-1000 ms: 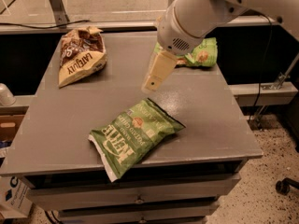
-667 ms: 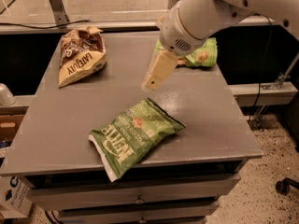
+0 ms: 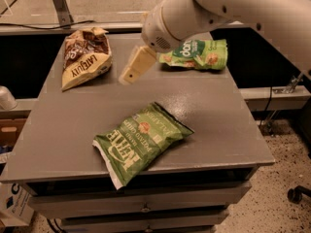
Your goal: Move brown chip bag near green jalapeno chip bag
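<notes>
The brown chip bag [image 3: 85, 62], dark brown on top and cream-yellow below, lies at the table's back left. The green jalapeno chip bag [image 3: 141, 140] lies flat near the front middle, its corner hanging over the front edge. My gripper [image 3: 127, 77] hangs empty above the table just right of the brown bag, pointing down and to the left. It touches neither bag. The white arm reaches in from the upper right.
A smaller lime-green bag [image 3: 199, 53] lies at the back right, partly behind my arm. The grey table [image 3: 218, 125] has drawers below its front edge. A box sits on the floor at the left, and a white object on the ledge above it.
My gripper and arm have moved left, from over the table's middle toward the brown chip bag. The bags have not moved.
</notes>
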Motion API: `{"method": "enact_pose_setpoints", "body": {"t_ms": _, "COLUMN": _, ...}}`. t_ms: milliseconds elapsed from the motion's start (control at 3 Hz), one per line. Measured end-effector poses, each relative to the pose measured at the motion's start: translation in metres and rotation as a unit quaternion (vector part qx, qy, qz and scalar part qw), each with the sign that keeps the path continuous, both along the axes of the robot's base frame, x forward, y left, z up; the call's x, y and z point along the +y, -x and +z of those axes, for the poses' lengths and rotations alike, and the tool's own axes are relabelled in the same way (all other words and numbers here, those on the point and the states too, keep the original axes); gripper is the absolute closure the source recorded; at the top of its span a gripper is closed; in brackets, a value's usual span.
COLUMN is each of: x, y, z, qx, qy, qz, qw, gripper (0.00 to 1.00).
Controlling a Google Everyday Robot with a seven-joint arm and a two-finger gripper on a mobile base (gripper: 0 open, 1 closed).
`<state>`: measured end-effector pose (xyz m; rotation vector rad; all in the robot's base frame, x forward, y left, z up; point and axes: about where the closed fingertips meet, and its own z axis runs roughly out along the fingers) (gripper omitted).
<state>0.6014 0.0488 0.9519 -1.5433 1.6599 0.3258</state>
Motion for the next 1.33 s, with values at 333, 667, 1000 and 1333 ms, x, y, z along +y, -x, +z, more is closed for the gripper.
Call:
{"method": "enact_pose_setpoints", "body": {"t_ms": 333, "x": 0.042, "y": -0.019, "z": -0.010, "qx": 0.009, "qy": -0.014, "qz": 0.025, "qw": 0.9995, "gripper": 0.00}}
{"method": "enact_pose_setpoints", "body": {"t_ms": 667, "x": 0.083, "y": -0.036, "z": -0.028, "qx": 0.026, "qy": -0.018, "qz": 0.048, "qw": 0.9984, "gripper": 0.00}}
{"method": "enact_pose_setpoints", "body": {"t_ms": 1000, "x": 0.114, "y": -0.051, "z": -0.049, "qx": 0.048, "qy": -0.027, "qz": 0.061, "qw": 0.9967, "gripper": 0.00}}
{"method": "enact_pose_setpoints", "body": {"t_ms": 1333, "x": 0.143, "y": -0.065, "z": -0.061, "qx": 0.064, "qy": -0.036, "qz": 0.071, "qw": 0.9948, "gripper": 0.00}}
